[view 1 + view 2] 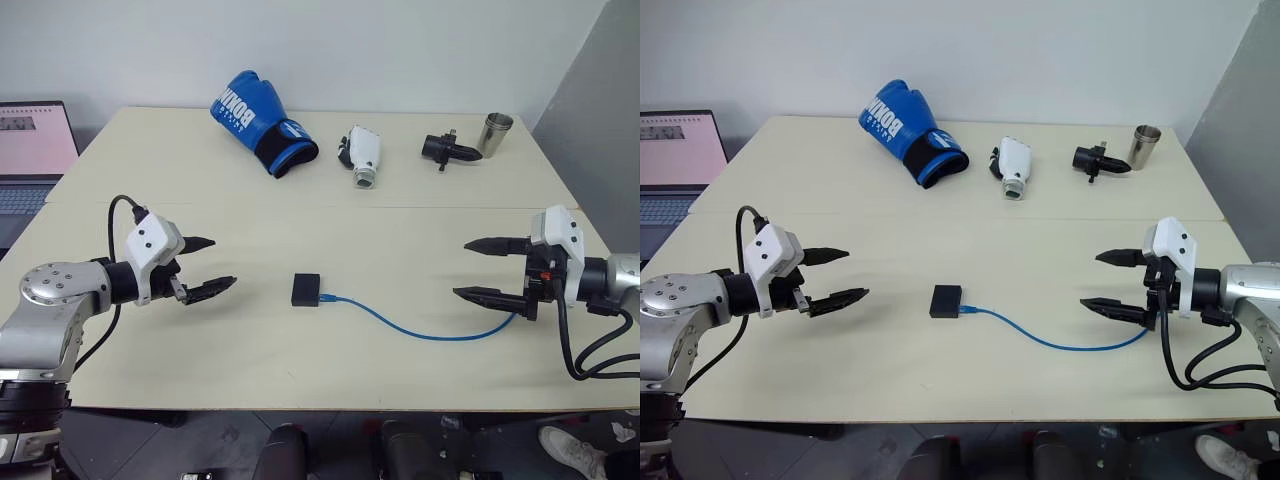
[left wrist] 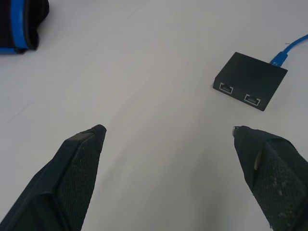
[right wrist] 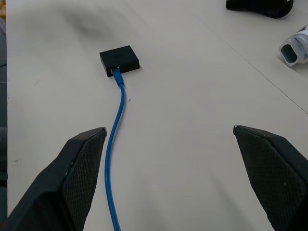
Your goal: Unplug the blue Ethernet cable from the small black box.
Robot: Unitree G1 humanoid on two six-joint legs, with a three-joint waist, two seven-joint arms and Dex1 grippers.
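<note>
Small matte-black square box (image 1: 306, 289) lies flat near centre of the cream counter (image 1: 250, 200), w/ thin bright-blue Ethernet cable (image 1: 420, 331) plugged into its right side — plug seated. Cable curves right along the counter, its far end passing under the right hand (image 1: 487, 270). Left wrist view: two open ports on another side of the box.

Left hand (image 1: 206, 266): fingers spread, holding nothing, left of the box, apart from it. Right hand: fingers spread, holding nothing, well right of the box.

Far side of counter — blue boxing glove (image 1: 260, 121), white-and-grey gadget (image 1: 363, 155), black cylindrical gadget w/ prongs (image 1: 447, 150), metal cup (image 1: 494, 133). Laptop (image 1: 30, 150) at far left.
</note>
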